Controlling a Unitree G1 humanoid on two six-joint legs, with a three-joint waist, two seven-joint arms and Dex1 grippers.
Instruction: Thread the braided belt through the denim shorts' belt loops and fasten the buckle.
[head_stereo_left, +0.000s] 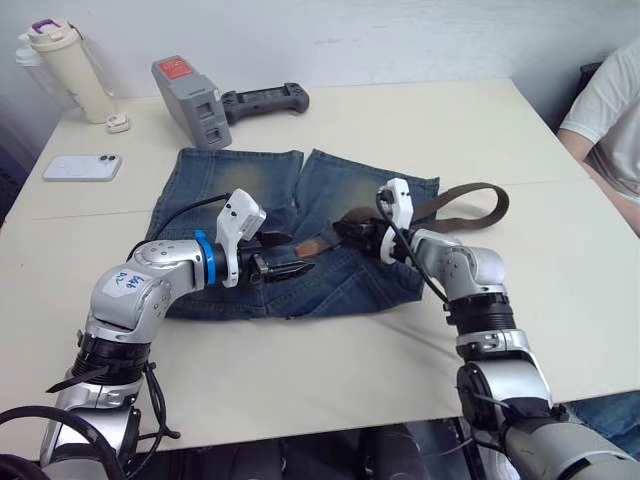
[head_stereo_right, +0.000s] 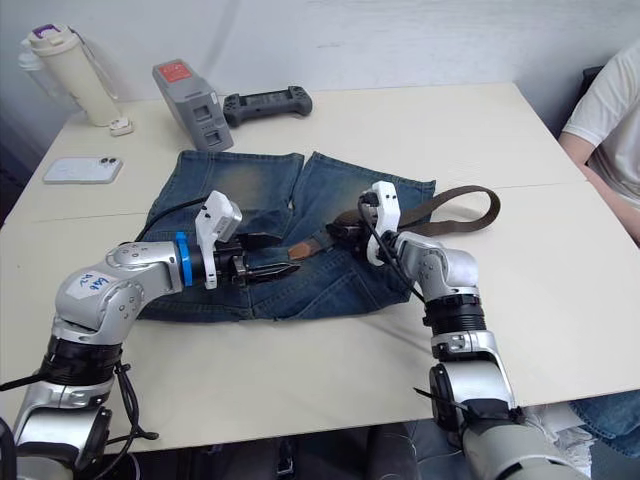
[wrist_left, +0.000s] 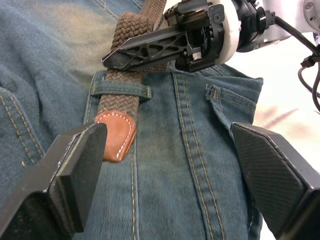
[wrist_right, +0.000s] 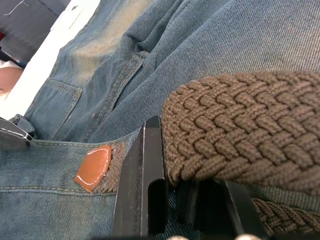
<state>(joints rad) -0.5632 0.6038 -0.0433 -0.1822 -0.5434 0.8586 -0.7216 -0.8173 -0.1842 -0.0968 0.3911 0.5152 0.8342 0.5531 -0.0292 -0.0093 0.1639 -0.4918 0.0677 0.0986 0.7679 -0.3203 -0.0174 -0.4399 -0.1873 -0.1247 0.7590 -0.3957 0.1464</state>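
Left gripper (head_stereo_left: 290, 268) hovers low over the waistband of the denim shorts (head_stereo_left: 240, 185), which lie flat on the tabletop (head_stereo_left: 420, 130), its fingers spread apart with nothing between them. From the head camera, the right gripper (head_stereo_left: 350, 228) faces it from the other side, both forearms reaching in toward the middle of the garment, elbows bent outward. The braided belt (head_stereo_left: 470, 192) loops off past the shorts' right edge and runs back along the waistband toward the left gripper.

Seen from the left wrist, the belt's tan leather tip (wrist_left: 117, 135) has already come through one belt loop (wrist_left: 120, 90) and lies just beside the left gripper's near finger (wrist_left: 75, 175). The strap's long axis points straight at that gripper, so the left arm looks better placed to take the tip and draw it onward.

Seen from the right wrist, the right gripper is clamped on the woven strap, feeding it from behind; the tan tip (wrist_right: 92, 167) shows ahead on the denim. No buckle can be made out.
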